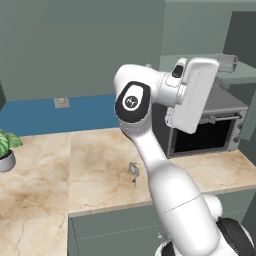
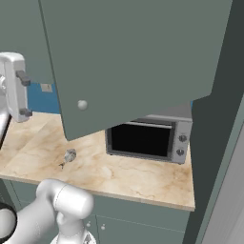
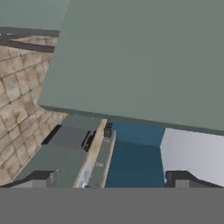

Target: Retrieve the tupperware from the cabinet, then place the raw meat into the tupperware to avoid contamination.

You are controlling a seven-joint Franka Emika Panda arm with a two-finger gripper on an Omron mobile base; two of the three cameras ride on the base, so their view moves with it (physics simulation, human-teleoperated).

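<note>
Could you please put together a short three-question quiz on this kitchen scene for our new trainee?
1. True or false: the raw meat lies on the marble counter to the left of the microwave, not inside any container.
2. What stands at the far left edge of the counter in the left base view?
A. a kettle
B. a potted plant
C. a toaster
3. Fill in: the cabinet door above the microwave is swung ____.

Key:
1. True
2. B, the potted plant
3. open; the gripper is open too, with nothing between its fingertips.
</note>
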